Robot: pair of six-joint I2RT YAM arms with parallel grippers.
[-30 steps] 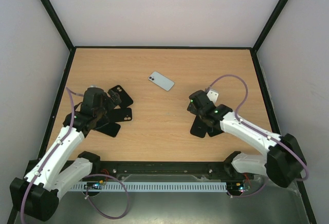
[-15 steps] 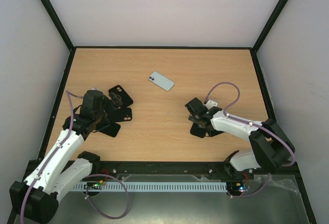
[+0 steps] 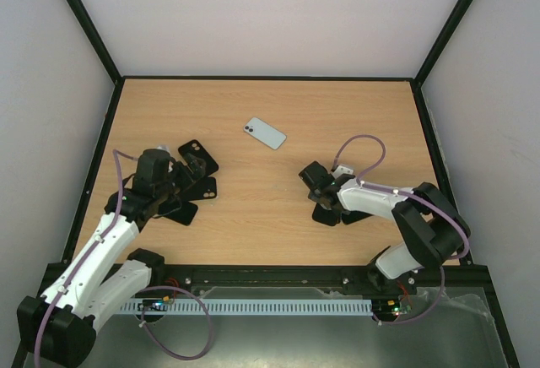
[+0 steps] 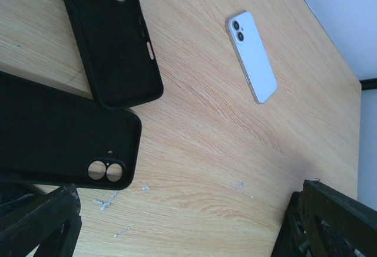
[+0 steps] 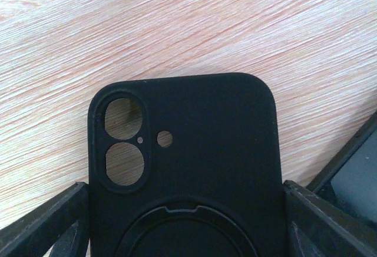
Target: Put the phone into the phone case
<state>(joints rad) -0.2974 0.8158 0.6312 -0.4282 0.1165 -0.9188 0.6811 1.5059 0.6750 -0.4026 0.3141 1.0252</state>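
Under right gripper (image 5: 187, 224), jaws wide astride black case (image 5: 200, 139), seemingly back-side up; we centre, pinch long edges squarely; left gripper (image 4: 188, 227) wide, empty; phone (image 3: 265, 132) well apart.

Wood table (image 3: 270, 106) w/ black edge frame (image 3: 261, 77), white walls (image 3: 270, 13)

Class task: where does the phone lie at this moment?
In the top view the phone lies back up on the table, centre-far, beyond and right of the nearest black case on the left.
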